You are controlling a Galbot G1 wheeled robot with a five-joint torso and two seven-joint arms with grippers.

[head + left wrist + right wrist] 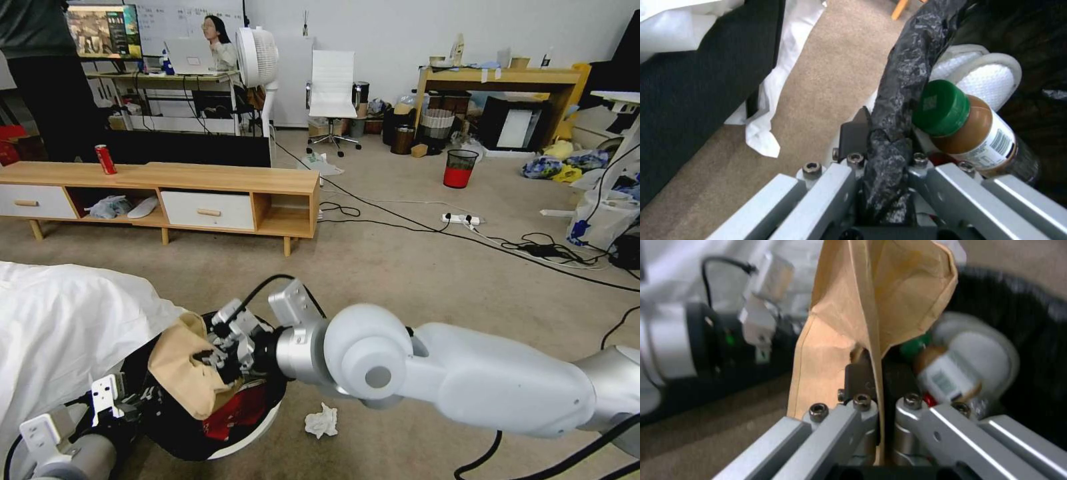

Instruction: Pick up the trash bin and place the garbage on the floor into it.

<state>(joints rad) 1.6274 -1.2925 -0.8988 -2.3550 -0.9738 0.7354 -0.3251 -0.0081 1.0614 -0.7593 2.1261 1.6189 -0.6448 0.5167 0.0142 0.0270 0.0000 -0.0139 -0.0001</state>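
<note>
Right gripper [878, 380] clenched on one brown paper bag [179, 363] over the trash bin [257, 437]; left gripper [887, 140] clamped on bin's black bag rim [907, 66]; one green-capped bottle [967, 128] inside; one crumpled tissue [321, 421] on carpet [413, 280] beside the bin

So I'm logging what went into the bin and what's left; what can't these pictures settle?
- Trash bin contents, head view: the brown paper bag and right gripper cover most of the inside.
- Bottle label, right wrist view: blurred.
- Left gripper, left wrist view: the black bag rim hides its fingertips.
- Floor litter, head view: the right arm hides carpet beyond the tissue.
</note>
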